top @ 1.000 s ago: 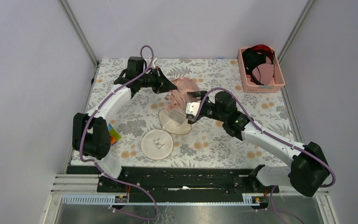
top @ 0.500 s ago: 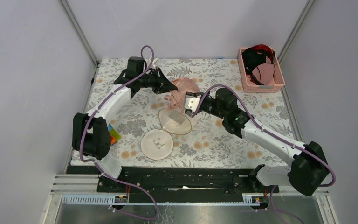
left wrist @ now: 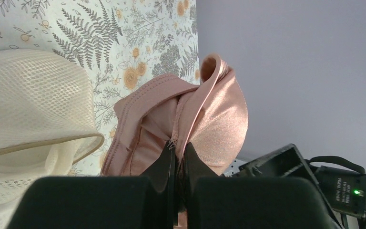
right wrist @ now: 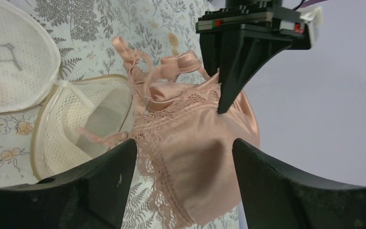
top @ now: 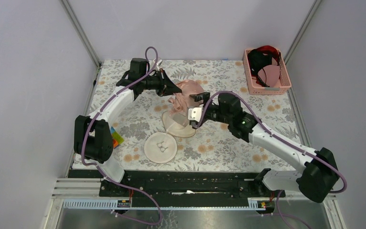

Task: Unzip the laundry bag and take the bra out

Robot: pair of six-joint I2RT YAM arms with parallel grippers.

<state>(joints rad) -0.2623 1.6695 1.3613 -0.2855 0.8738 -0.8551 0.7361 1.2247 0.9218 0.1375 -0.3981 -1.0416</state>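
The laundry bag lies unzipped: its flat half with the dark drawing (top: 160, 147) sits near the front, and its other half (top: 178, 125) stands open like a cup. The bag also shows in the left wrist view (left wrist: 33, 109) and the right wrist view (right wrist: 76, 124). The pale pink bra (top: 187, 94) hangs above the open half, one strap trailing into it. My left gripper (top: 175, 88) is shut on the bra's edge (left wrist: 190, 119) and holds it up. My right gripper (top: 193, 114) is open, its jaws either side of the bra's lower cup (right wrist: 195, 143) without touching it.
A pink slatted basket (top: 286, 81) with black and red garments stands at the back right corner. A small coloured block (top: 117, 139) lies by the left arm's base. Grey walls close in the floral table on three sides.
My right gripper shifted slightly near the bra and is now back in about the same place, still open. My left gripper has kept hold of the bra in about the same place.
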